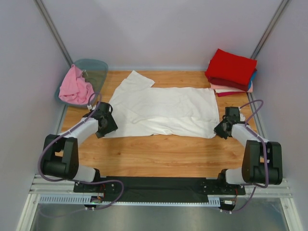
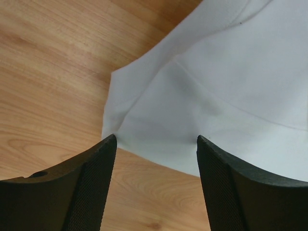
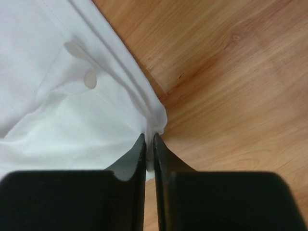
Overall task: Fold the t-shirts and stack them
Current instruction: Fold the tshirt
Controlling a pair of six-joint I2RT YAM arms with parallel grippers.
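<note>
A large white t-shirt (image 1: 163, 110) lies spread flat across the middle of the wooden table. My left gripper (image 1: 103, 131) stands open at its near left corner, and in the left wrist view the shirt's edge at that corner (image 2: 144, 130) reaches in between the fingertips (image 2: 108, 144). My right gripper (image 1: 219, 130) is shut on the shirt's near right corner; the white cloth (image 3: 153, 122) is pinched between the two fingers. A folded red t-shirt (image 1: 232, 68) tops a stack at the back right, with blue and pale edges beneath. A pink t-shirt (image 1: 74, 87) lies crumpled in the tub.
A translucent grey-green tub (image 1: 94, 70) stands at the back left corner. The folded stack sits close to the right wall. Grey walls close in the table on three sides. The arm bases and a black rail (image 1: 159, 185) run along the near edge.
</note>
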